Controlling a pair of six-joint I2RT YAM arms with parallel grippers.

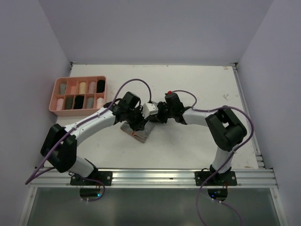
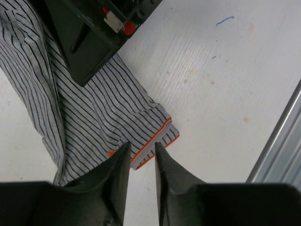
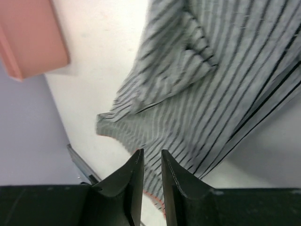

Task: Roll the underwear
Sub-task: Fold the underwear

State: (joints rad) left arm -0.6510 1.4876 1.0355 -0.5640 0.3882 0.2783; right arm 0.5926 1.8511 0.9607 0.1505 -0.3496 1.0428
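Bowing inward, both arms (image 1: 94, 123) (image 1: 207, 117) (elbows splayed) converge over striped underwear (image 1: 141, 134).

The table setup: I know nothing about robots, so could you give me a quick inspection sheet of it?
Surface: white table, a few small pen marks.
Job's things: grey striped underwear lying loose at centre, not rolled; rolled bundles sit in the pink tray at far left.
Clutter: nothing seen.
Grippers: left gripper and right gripper both low over the striped fabric, jaws narrow; whether they pinch it cannot be told.
Cables: purple cables loop along both arms.
Surroundings: plain pale walls; metal rail at the near edge.
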